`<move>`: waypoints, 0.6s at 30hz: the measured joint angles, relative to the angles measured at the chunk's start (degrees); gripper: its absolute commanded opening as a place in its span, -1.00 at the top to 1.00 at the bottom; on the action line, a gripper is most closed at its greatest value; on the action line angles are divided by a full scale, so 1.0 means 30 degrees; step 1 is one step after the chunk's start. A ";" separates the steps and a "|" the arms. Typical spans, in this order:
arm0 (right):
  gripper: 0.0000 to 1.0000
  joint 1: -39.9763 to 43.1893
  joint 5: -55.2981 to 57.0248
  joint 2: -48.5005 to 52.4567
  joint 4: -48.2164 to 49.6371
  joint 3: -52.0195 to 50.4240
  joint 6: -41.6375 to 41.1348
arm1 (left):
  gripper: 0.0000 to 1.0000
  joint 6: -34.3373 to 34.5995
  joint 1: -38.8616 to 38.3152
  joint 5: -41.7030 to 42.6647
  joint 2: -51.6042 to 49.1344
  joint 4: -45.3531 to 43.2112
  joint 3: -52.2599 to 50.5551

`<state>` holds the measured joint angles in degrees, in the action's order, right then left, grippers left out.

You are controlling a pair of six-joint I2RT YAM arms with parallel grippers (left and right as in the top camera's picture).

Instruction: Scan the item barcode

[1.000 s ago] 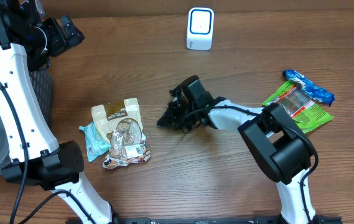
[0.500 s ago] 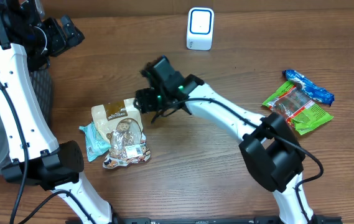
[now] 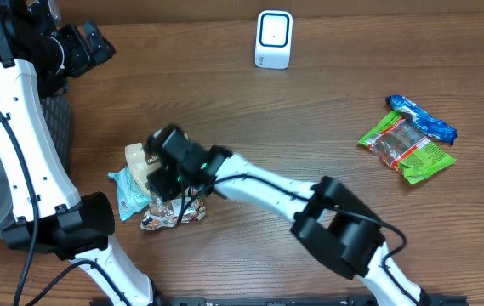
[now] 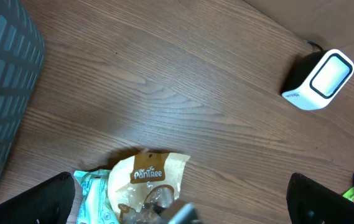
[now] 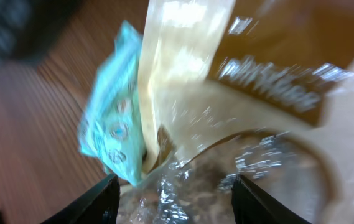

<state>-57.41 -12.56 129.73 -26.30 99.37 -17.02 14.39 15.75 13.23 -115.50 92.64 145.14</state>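
Brown-topped Pantree bag (image 4: 147,177) lies at nine o'clock. The right gripper (image 3: 169,166) hangs over it, jaws partly spread and holding nothing, seemingly to carry it to the twelve-o'clock scanner (image 3: 273,38). The left gripper (image 4: 180,199) is spread wide and bare.

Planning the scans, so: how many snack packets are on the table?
4. A tan bag and a teal packet lie piled at left under the right gripper; a green packet and a blue packet at far right. More may be hidden underneath.

Lab checkout mock-up: barcode scanner (image 3: 273,38), snack packets (image 3: 407,140), wooden table (image 3: 310,110).
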 measured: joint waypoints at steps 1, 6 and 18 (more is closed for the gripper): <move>-0.18 -0.0168 0.0321 0.0131 -0.0095 -0.0007 0.0124 | -1.00 0.0000 0.0000 0.0000 0.0000 0.0000 0.0000; -0.18 -0.0350 0.3271 0.0204 -0.2004 0.0022 -0.0015 | -0.99 0.0000 0.0000 0.0000 0.0000 0.0000 0.0000; -0.10 0.1399 0.6834 0.0204 -0.6346 0.0532 -0.1880 | -0.99 0.0000 0.0000 0.0000 0.0000 0.0000 0.0000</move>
<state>-53.21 7.94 130.34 -45.34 100.97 -22.65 14.39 15.75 13.23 -115.50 92.64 145.14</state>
